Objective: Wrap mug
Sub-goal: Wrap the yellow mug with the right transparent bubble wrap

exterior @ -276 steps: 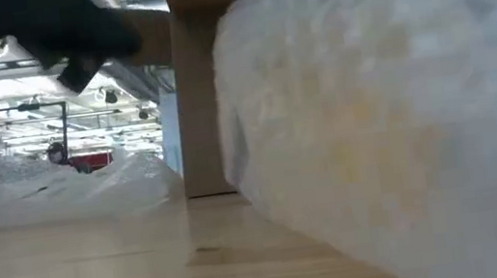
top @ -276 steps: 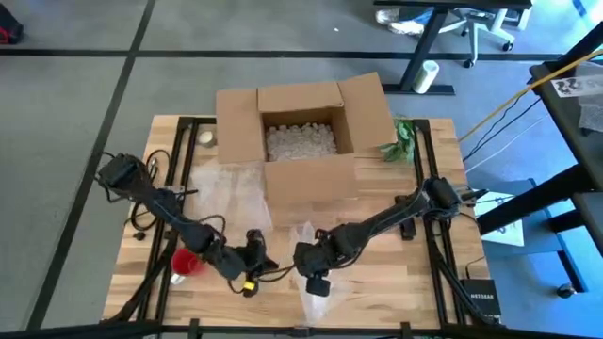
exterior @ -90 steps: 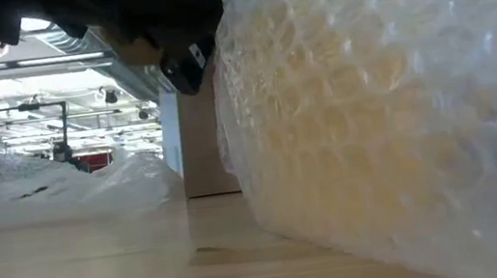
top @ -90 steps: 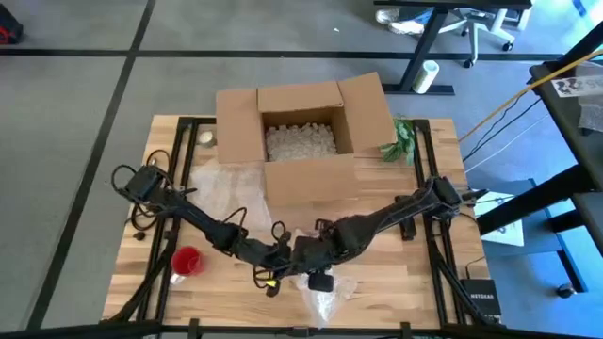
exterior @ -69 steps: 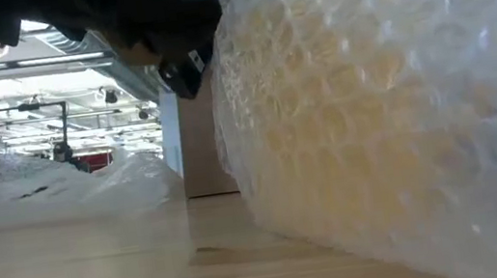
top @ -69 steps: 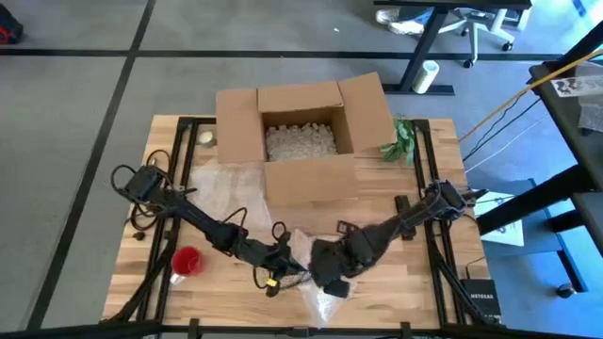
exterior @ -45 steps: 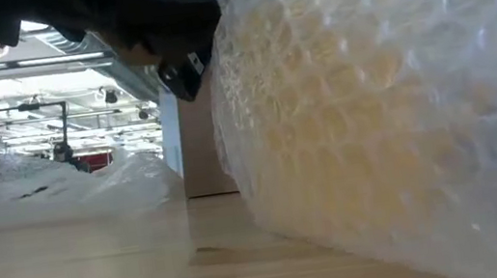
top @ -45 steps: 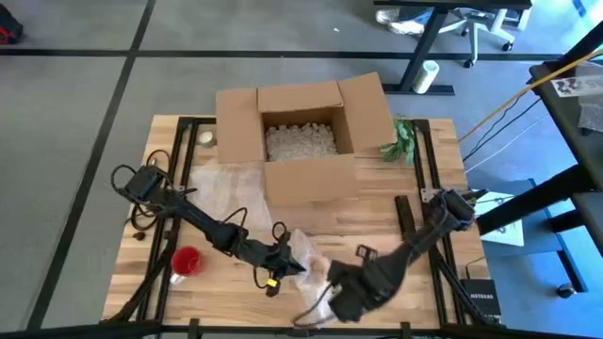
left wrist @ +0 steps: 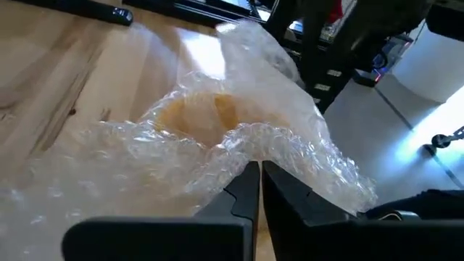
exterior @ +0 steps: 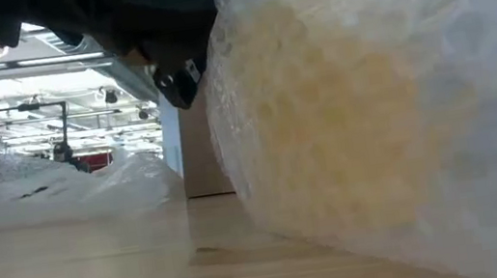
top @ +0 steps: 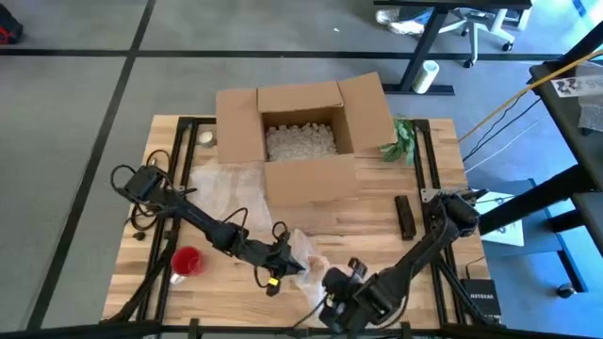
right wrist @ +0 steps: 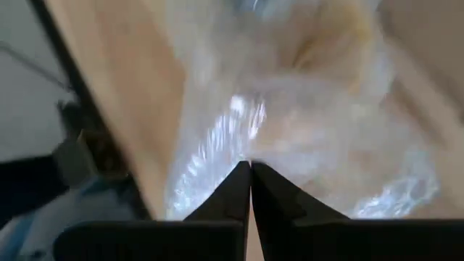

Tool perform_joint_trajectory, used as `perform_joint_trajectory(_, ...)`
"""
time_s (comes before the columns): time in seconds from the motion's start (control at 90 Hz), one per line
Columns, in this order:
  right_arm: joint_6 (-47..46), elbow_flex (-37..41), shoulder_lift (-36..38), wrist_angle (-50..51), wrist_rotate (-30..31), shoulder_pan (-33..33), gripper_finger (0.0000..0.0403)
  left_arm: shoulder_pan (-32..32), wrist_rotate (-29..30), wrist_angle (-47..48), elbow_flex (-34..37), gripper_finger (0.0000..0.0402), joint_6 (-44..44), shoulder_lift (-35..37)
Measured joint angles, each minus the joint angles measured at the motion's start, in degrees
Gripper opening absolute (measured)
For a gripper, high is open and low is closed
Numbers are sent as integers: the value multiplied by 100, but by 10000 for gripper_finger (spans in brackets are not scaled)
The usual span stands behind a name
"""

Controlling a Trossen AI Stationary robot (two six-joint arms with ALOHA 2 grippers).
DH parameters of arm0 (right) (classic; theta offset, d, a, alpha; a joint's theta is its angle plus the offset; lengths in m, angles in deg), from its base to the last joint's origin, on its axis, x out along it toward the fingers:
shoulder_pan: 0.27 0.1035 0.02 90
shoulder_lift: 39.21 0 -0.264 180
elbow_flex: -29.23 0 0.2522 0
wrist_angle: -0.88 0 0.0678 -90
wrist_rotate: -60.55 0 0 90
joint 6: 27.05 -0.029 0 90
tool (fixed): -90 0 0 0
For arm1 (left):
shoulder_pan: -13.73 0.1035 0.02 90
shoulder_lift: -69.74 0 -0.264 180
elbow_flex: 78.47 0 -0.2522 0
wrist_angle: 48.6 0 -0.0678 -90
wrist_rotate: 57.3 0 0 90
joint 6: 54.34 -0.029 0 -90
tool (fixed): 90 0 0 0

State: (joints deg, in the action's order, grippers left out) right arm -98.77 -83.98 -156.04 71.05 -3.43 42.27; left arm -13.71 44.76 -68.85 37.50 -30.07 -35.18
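Left gripper (left wrist: 254,190): your left jaws are pinched together on a fold of the bubble wrap (left wrist: 217,145), which bunches up just ahead of the fingertips.

Right gripper (right wrist: 250,190): your right jaws are closed too, with the shiny film pressed at their tips; it appears to be pinched between them. In the high view this gripper (top: 341,303) sits at the table's (top: 377,226) near edge, with the trailing end of the wrap running up to it.

Mug (left wrist: 199,114): you see it only as an amber shape through the film, just beyond your left jaws and between the two grippers. It is already under at least one layer. Whether it stands or lies on its side, you cannot tell.

Handling, wrap: judge it light, limp and slick. It will stretch and slip rather than hold a crease, so grip a doubled fold, not a single edge.

Handling, mug: judge it hard, breakable and fairly heavy beside the film. It may roll inside the loose bundle if you pull unevenly.

Where to hold: keep to the free ends of the wrap on either side of the mug, not the padded mug itself.

Box (top: 300,141): it stands open, well beyond both jaws, partly filled with pale packing.
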Motion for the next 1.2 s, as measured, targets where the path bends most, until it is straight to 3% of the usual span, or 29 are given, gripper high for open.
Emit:
perform_joint_trajectory(0.289, 1305, -3, 1, -671, 184, -579, 0, -4, 2, 50, -34, 0, 13, 0)
perform_joint_trajectory(0.622, 1714, 299, -30, -816, -963, -1134, 0, -6, 8, 27, -20, 0, -90, 78)
perform_joint_trajectory(0.767, 1845, 841, -32, -1721, -1464, -1282, 0, -89, 54, -104, -21, 0, -382, 402)
perform_joint_trajectory(0.944, 1842, 1295, -2, -2441, -1909, -1392, 0, -374, 151, 739, -21, 0, -371, 804)
perform_joint_trajectory(1.2, 2508, 1344, -12, -2385, -2739, -1587, 0, -920, 1167, 2322, -19, 0, 311, 990)
